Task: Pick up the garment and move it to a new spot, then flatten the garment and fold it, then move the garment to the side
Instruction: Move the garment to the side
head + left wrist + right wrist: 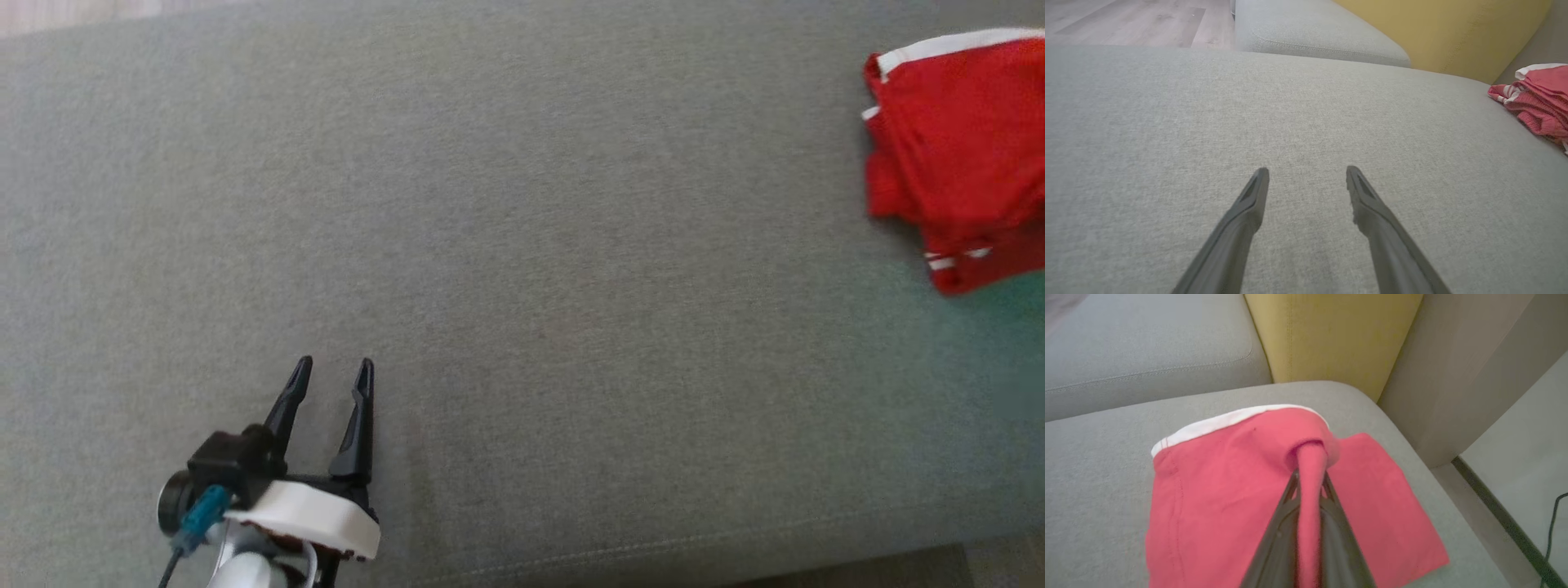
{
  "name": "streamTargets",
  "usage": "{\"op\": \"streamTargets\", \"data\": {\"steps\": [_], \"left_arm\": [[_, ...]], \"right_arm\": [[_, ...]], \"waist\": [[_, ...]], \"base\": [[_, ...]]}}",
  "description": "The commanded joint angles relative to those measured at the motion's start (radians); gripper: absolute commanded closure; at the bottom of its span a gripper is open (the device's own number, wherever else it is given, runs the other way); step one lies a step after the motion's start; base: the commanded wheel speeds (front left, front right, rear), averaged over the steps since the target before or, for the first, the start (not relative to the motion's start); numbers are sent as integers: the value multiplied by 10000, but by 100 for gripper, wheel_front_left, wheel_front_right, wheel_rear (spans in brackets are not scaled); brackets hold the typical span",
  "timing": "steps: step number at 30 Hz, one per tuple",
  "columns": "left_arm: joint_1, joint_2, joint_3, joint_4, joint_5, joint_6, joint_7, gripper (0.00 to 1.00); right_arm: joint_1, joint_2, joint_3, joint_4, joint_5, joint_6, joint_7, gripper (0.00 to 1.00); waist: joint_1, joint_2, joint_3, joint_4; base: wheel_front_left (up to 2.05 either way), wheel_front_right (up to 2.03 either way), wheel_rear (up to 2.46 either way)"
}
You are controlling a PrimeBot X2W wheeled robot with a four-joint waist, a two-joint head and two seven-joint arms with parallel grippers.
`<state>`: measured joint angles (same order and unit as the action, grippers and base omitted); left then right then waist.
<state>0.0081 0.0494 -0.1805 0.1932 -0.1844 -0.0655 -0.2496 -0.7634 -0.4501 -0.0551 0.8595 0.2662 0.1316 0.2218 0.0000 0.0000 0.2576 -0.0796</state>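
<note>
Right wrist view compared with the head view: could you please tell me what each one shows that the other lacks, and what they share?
The right wrist view adds the right end effector, shut on a pinched fold of the red garment, with a yellow cushion behind it. The head view adds the left end effector, open over the grey sofa seat, well apart from the garment. Both share the red garment with its white trim, lying on the grey seat.
</note>
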Motion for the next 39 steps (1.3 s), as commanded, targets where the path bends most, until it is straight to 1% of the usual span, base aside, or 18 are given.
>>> {"op": "streamTargets", "data": {"steps": [1,2,3,4,7,10,11,14,20,25,26,29,33,34,35,39], "left_arm": [[-253,8,334,-340,73,-5,-122,0],[-246,8,348,-352,78,3,-122,0],[-236,8,356,-361,82,5,-122,0],[-225,8,373,-371,104,4,-122,0],[-195,8,477,-413,109,34,-122,0],[-229,8,569,-481,33,84,-122,0],[-223,8,651,-565,-48,154,-122,0],[-236,8,747,-732,-202,286,-122,0],[-81,8,1011,-853,-382,637,-122,0],[228,8,1109,-733,-460,759,-122,0],[228,8,1109,-733,-460,759,-122,0],[371,8,1136,-662,-459,709,-122,0],[461,8,1222,-495,-304,541,-122,0],[475,8,1257,-422,-210,490,-122,0],[507,8,1381,-279,-99,481,-122,0],[599,8,1516,-46,-17,453,-122,0]], "right_arm": [[-389,-330,-43,-235,-221,-9,-271,88],[-508,-387,-211,-85,-451,-9,-472,58],[-619,-486,-364,83,-723,-9,-686,10],[-707,-562,-481,230,-1046,-9,-897,0],[-924,-703,-1048,470,-2213,-9,-1580,0],[-1032,-643,-1395,429,-3178,-9,-2234,0],[-946,-377,-1725,256,-3543,-9,-2689,0],[-743,35,-1973,-218,-3768,-9,-3181,0],[421,894,-1700,-1571,-3480,-9,-3961,0],[2228,1835,-1194,-3408,-2856,-9,-4273,0],[2228,1835,-1194,-3408,-2856,-9,-4273,0],[3551,2233,-1008,-4456,-2598,-9,-4379,0],[5172,3168,-955,-5696,-2420,-9,-4508,0],[5572,3339,-891,-5924,-2465,-9,-4551,0],[6309,3598,-646,-6154,-2430,-9,-4637,0],[7438,3862,-133,-6099,-2226,-9,-4761,0]], "waist": [[0,0,133,155],[0,0,173,220],[0,0,210,284],[0,0,237,331],[0,0,300,398],[0,0,262,437],[0,0,85,426],[0,0,-3,395],[0,0,-575,402],[0,0,-1109,548],[0,0,-1109,548],[0,0,-1428,752],[0,0,-1696,954],[0,0,-1773,1007],[0,0,-1925,1094],[0,0,-2211,1289]], "base": [[0,0,0],[0,0,0],[0,0,0],[0,0,0],[0,0,0],[0,0,0],[0,0,0],[0,0,0],[0,0,0],[0,0,0],[0,0,0],[0,0,0],[0,0,0],[0,0,0],[0,0,0],[0,0,0]]}}
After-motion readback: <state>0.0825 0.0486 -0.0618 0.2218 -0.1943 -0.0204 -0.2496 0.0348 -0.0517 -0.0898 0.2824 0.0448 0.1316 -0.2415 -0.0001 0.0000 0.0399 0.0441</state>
